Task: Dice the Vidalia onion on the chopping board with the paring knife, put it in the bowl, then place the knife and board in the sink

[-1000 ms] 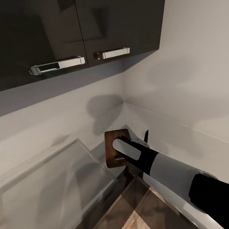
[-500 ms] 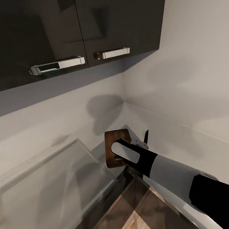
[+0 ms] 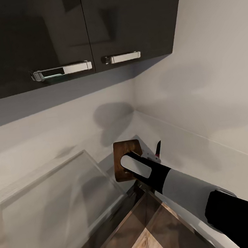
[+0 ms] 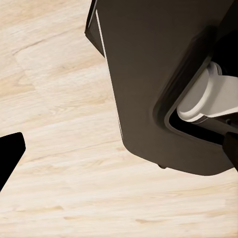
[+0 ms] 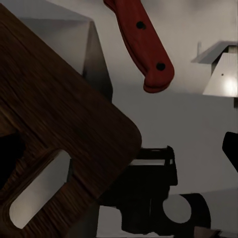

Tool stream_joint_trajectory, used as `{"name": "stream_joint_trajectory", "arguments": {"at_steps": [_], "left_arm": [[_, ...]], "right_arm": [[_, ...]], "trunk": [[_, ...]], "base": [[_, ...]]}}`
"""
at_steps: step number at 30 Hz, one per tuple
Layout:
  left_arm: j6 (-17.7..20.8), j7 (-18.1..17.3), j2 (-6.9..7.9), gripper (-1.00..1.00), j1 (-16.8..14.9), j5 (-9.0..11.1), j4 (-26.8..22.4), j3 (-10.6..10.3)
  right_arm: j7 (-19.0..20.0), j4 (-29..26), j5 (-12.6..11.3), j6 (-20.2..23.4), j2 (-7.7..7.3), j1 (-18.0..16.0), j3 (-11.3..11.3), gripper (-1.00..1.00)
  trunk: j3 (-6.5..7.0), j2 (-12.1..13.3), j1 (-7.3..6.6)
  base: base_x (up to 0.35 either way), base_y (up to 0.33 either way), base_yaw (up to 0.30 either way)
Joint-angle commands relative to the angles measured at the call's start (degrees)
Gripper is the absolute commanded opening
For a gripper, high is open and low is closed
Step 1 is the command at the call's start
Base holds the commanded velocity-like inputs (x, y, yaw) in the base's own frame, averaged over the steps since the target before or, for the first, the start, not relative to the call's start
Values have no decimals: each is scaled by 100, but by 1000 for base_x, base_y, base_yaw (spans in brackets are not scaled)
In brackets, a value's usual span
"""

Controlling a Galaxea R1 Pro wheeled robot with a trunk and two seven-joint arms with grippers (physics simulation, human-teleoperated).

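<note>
The brown chopping board (image 3: 124, 151) lies on the grey countertop (image 3: 192, 152) in the wall corner. In the right wrist view its slot handle hole (image 5: 37, 196) is close by. The paring knife (image 3: 158, 149) lies just right of the board, red handle (image 5: 144, 42) toward me and dark blade pointing at the wall. My right arm (image 3: 172, 180) reaches over the board's near end. My right gripper (image 5: 119, 153) is open, its fingers at either side of the board's handle corner. My left gripper (image 4: 119, 148) hangs open over the floor. The onion, sink and bowl are out of view.
Dark wall cupboards with chrome handles (image 3: 62, 70) hang above the corner. White walls close in behind and to the right. A pale translucent panel (image 3: 52, 201) stands at the left, with wood floor (image 3: 147, 244) below. My dark base (image 4: 163, 84) is beside the left gripper.
My right wrist has shifted slightly down and toward the board's near end. The board and knife have not moved.
</note>
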Motion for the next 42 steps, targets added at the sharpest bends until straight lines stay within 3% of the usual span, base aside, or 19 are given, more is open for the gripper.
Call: {"name": "stream_joint_trajectory", "arguments": {"at_steps": [1, 18, 21, 23, 25, 28, 42], "left_arm": [[-28, -36, 2, 100, -4, 60, 15, 6], [-28, -36, -6, 100, -3, 60, 15, 5], [-28, -36, -7, 100, -3, 60, 15, 5], [-28, -36, -7, 100, -3, 60, 15, 5], [-28, -36, -7, 100, -3, 60, 15, 5], [-28, -36, -1, 100, -3, 60, 15, 8], [-28, -36, 2, 100, -3, 60, 17, 11]], "right_arm": [[-7, 3, -26, -59, 0, 5, 23, 100], [35, -4, -84, -51, 0, 57, 109, 100], [179, -12, -400, -36, 0, 113, 186, 100], [258, -15, -581, -30, 0, 133, 324, 100], [362, -35, -910, -26, 0, 147, 624, 100], [450, -53, -1155, -25, 0, 152, 784, 100], [529, -82, -1223, -30, 0, 154, 856, 100]], "trunk": [[-12, -11, 3], [-56, -11, 3], [-64, -11, 3], [-70, -11, 3], [-75, -11, 3], [-83, -11, 3], [-124, -11, 3]], "base": [[0, 0, 0], [0, 0, 0], [0, 0, 0], [0, 0, 0], [0, 0, 0], [0, 0, 0], [0, 0, 0]]}}
